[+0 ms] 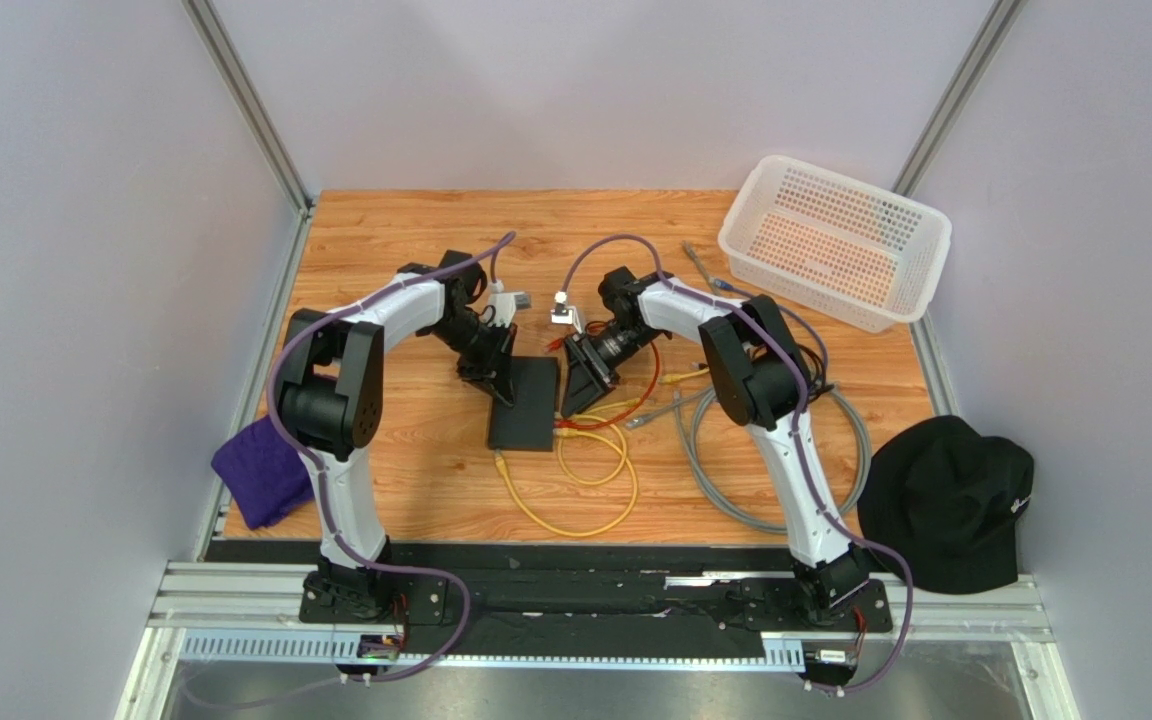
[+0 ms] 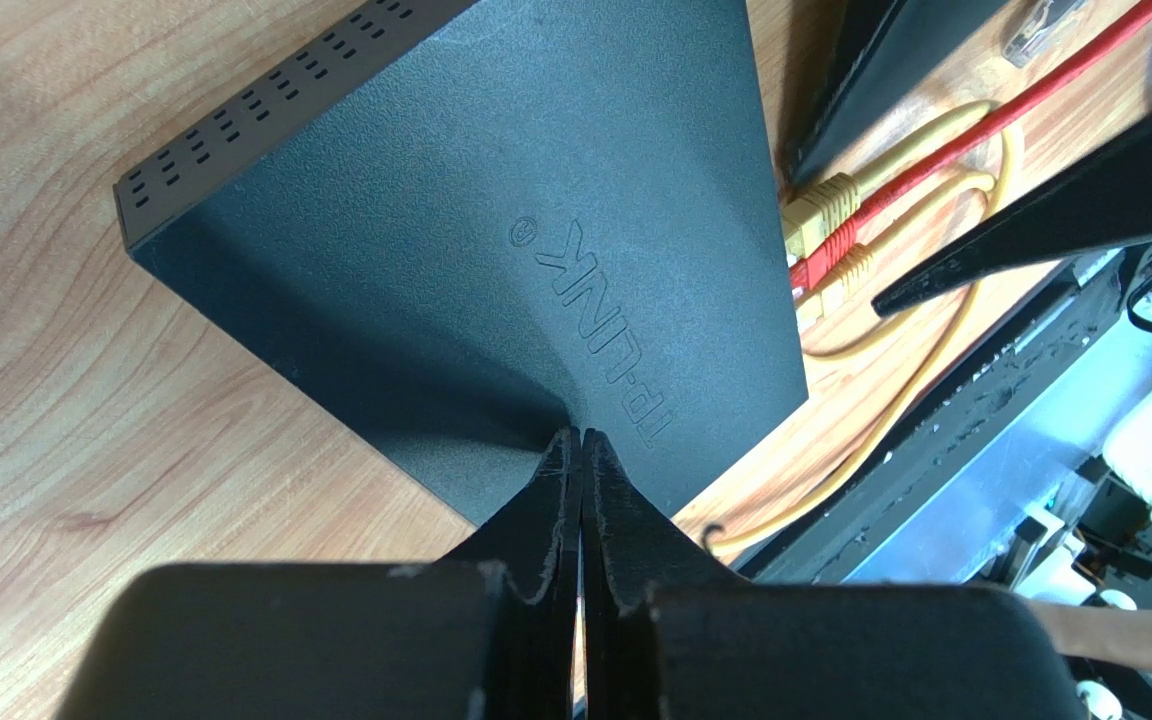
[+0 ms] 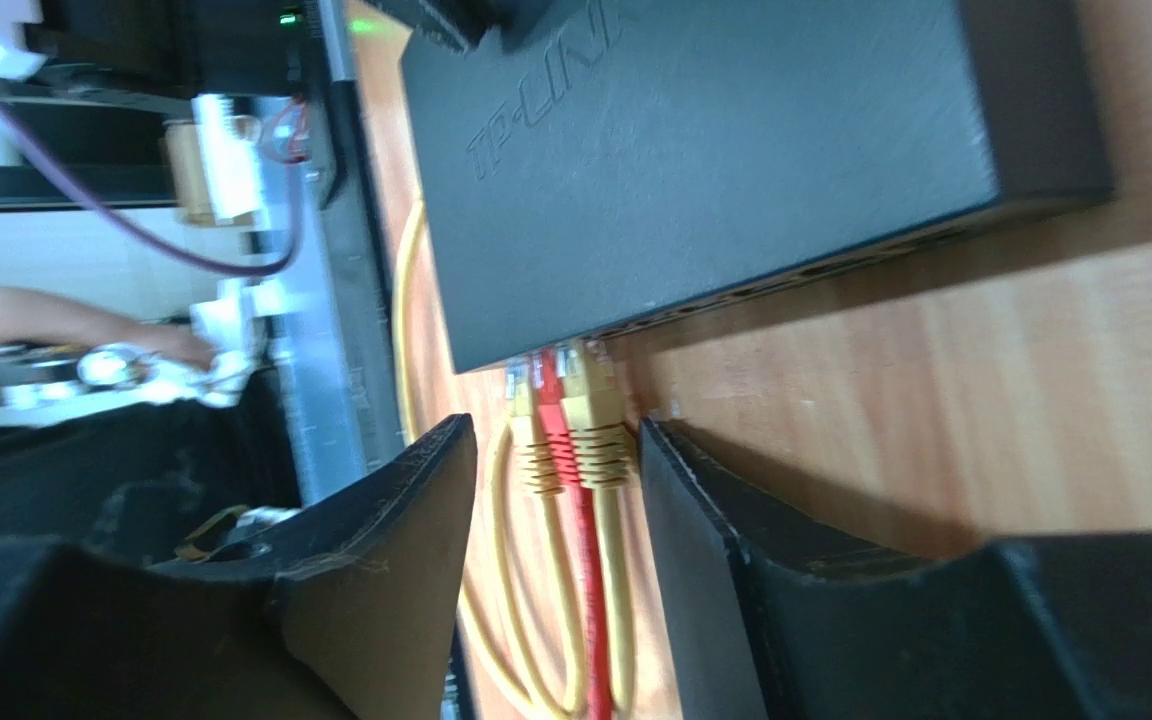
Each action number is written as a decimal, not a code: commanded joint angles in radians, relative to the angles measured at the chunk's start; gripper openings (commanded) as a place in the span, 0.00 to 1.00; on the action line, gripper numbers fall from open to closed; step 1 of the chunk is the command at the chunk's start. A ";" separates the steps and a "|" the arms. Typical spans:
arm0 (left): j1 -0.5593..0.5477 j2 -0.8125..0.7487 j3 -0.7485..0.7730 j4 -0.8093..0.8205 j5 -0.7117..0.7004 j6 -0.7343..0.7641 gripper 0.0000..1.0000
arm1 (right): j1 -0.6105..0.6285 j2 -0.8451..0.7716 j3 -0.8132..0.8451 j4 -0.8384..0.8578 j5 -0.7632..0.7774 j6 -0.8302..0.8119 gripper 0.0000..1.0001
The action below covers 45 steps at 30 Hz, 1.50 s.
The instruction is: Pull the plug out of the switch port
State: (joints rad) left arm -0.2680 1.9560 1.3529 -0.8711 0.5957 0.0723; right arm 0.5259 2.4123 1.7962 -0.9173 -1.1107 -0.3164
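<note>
White mesh basket [image 1: 838, 240] at the far right corner of the wooden table [image 1: 387, 240]. Grey cable [image 1: 702, 473] coiled in 1 loose loop on the right side, 1 end trailing toward the basket. Black cap [image 1: 950, 503] just off the right edge. Purple cloth [image 1: 264, 470] draped over the near left edge.

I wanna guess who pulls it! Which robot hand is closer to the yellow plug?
Right. The right gripper is open, straddling the yellow plug; the left gripper is closed, tips at the switch top, farther from the plug.
</note>
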 commanded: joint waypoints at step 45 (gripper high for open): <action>0.000 -0.075 -0.020 -0.002 -0.022 0.043 0.00 | 0.100 0.149 0.107 0.094 0.292 0.235 0.42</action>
State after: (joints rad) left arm -0.2680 1.9312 1.3304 -0.8711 0.5705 0.0818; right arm 0.6083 2.4855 1.9156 -0.9821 -1.0233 -0.0544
